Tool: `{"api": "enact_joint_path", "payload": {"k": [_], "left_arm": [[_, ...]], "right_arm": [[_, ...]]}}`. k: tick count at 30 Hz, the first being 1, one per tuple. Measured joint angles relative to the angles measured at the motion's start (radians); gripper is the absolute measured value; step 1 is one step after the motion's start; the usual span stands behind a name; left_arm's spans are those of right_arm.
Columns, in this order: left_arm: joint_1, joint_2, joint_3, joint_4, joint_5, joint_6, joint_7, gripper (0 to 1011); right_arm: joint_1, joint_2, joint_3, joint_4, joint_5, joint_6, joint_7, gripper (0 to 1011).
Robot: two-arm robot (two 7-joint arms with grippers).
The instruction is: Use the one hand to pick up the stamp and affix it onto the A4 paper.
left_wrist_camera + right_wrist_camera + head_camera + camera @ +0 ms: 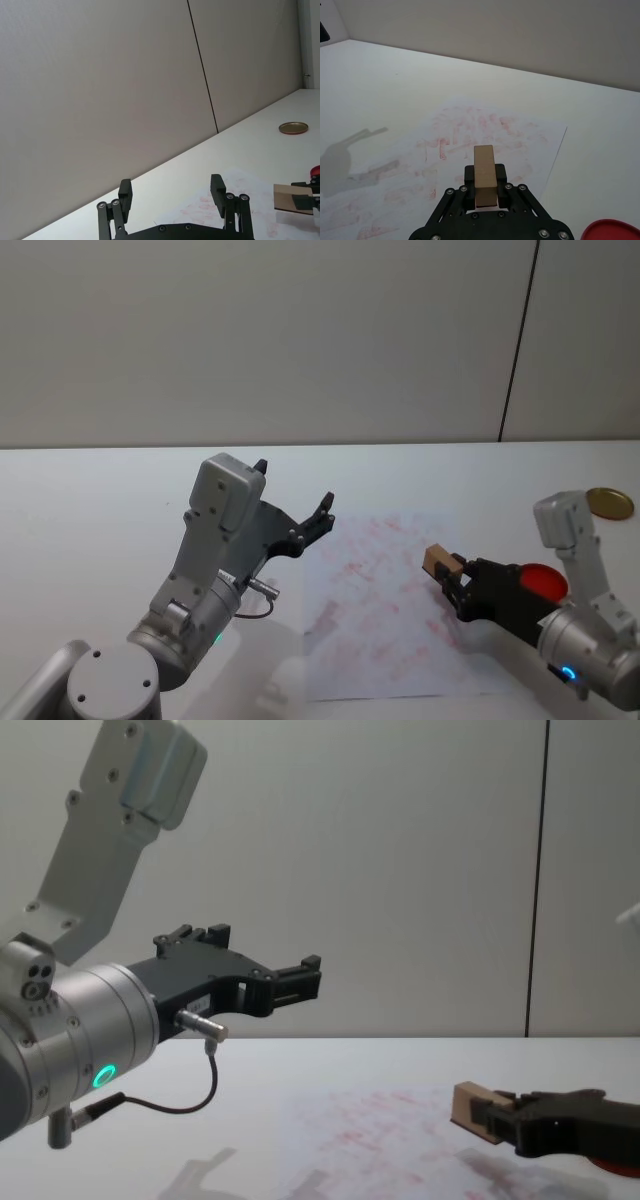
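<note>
Head looks down; chest across; both share A4 paper point(372, 625).

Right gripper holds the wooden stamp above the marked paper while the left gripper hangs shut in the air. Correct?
Not quite: the left gripper is open, jaws apart in the left wrist view. The right gripper does hold the stamp above the paper.

Lighting's bright and soft, looks like it comes from overhead, and there's no glare off the white table point(395, 75) or the A4 paper point(520, 135). In the right wrist view a pale grey arm-shaped shadow lies across the table and the sheet's edge. The stamp point(484, 160) in my right gripper point(485, 172) is lit on top and darker on its end face.
</note>
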Motion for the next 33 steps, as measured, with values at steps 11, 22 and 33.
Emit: {"api": "enact_joint_path", "payload": {"k": [11,22,33], "left_arm": [[0.000,0.000,0.000,0.000,0.000,0.000,0.000,993],[0.000,0.000,0.000,0.000,0.000,0.000,0.000,993],[0.000,0.000,0.000,0.000,0.000,0.000,0.000,993]], "right_arm": [[0.009,-0.015,-0.016,0.033,-0.006,-0.019,0.011,219],[0.016,-0.024,-0.026,0.059,-0.014,-0.030,0.012,219],[0.027,-0.030,-0.032,0.085,-0.032,-0.023,0.011,219]]}}
